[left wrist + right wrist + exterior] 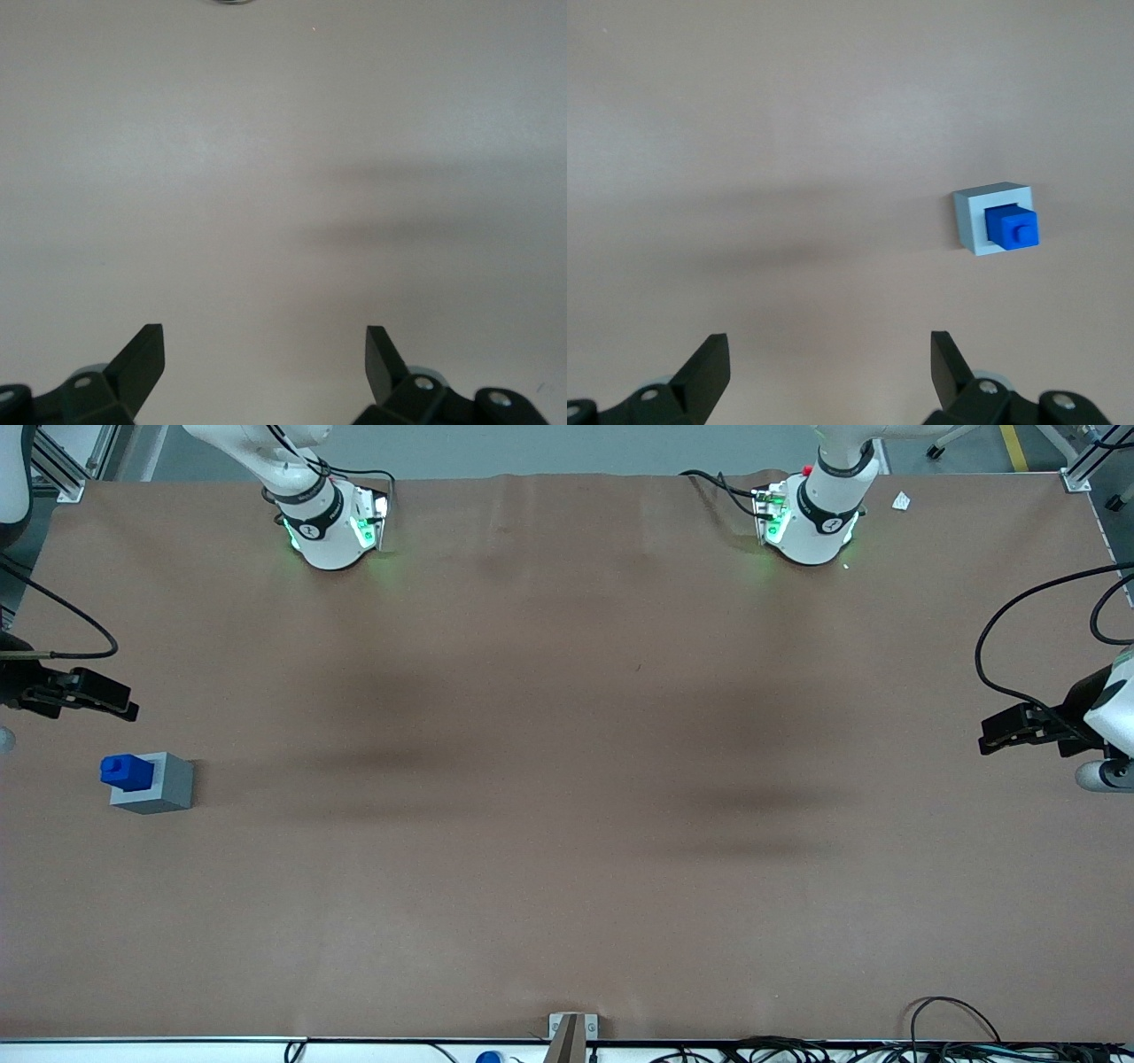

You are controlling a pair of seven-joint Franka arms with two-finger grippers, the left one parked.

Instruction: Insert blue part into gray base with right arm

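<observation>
Your hand (828,363) hangs above the brown tabletop (567,779), fingers spread wide, gripping nothing. Nearer the front camera than it, the bright-blue part (1012,226), a matte block with a square stub, sits in the light-gray cube base (970,212).

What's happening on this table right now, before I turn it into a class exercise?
The blue part already sits in the top of the gray base, at the working arm's end of the table. The right arm's pincer is open, holds nothing, and hangs apart from the pair, farther from the front camera. Nothing is touching the parts.
</observation>
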